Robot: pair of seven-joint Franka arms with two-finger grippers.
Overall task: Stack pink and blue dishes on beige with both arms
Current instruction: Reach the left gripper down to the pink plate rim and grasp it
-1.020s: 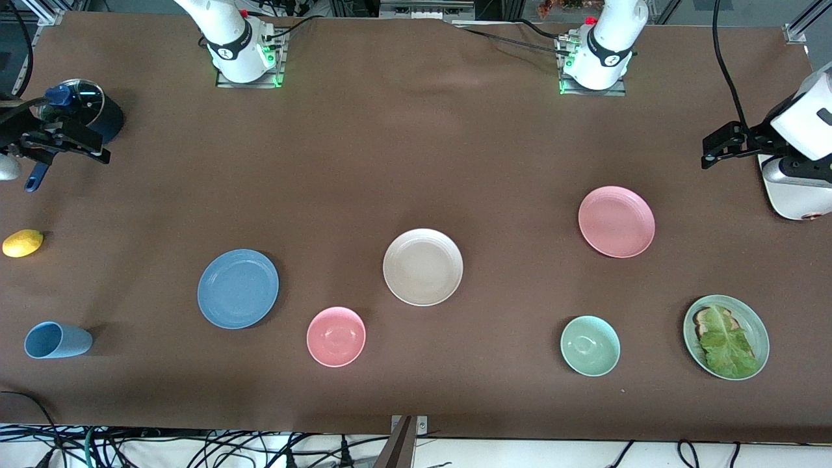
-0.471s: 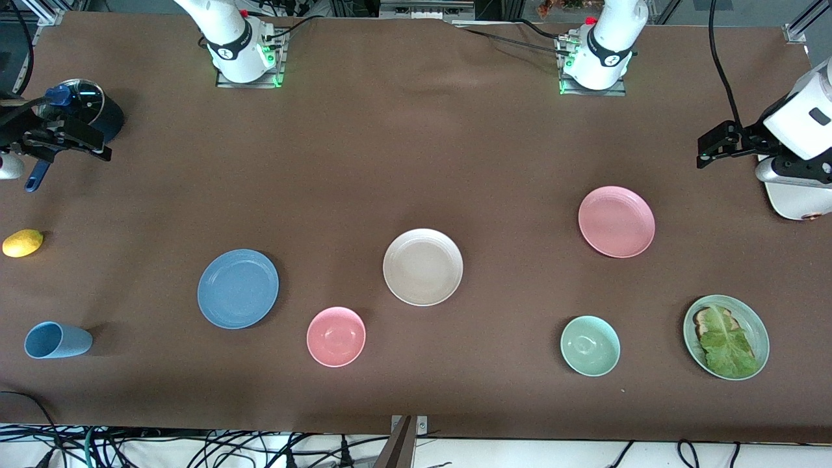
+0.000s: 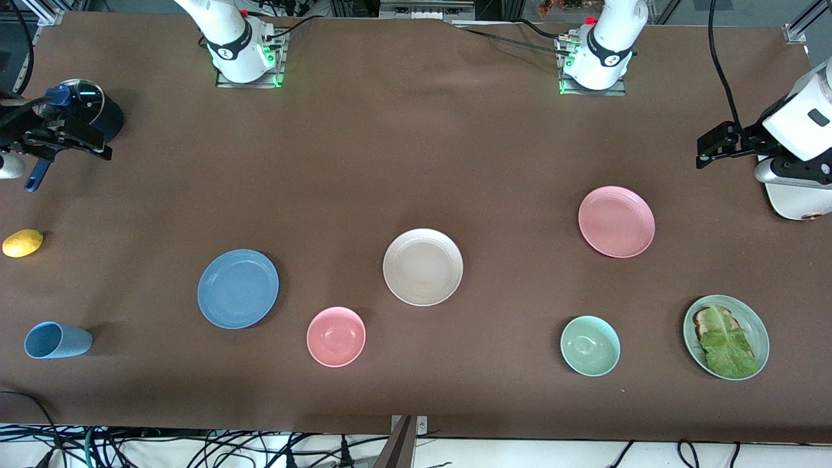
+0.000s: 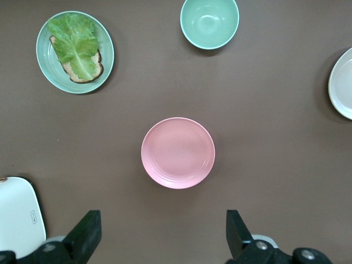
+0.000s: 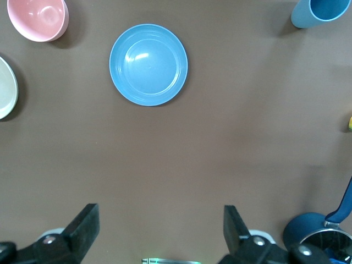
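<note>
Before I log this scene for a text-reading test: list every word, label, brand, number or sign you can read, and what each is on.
None can be read.
A dark band with a small mark on the right arm and on the left arm: too small to read.
A small mark on the white device: too small to read.

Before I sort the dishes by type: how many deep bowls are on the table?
2. The pink bowl sits nearer the camera, between the blue plate and beige plate; the green bowl sits beside the lettuce plate.

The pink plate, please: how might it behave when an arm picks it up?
The pink plate looks rigid and probably light. It lies flat on the cloth with a low ridged rim, so a hand likely must pinch that edge. Its smooth sheen suggests it could slip or tilt.
</note>
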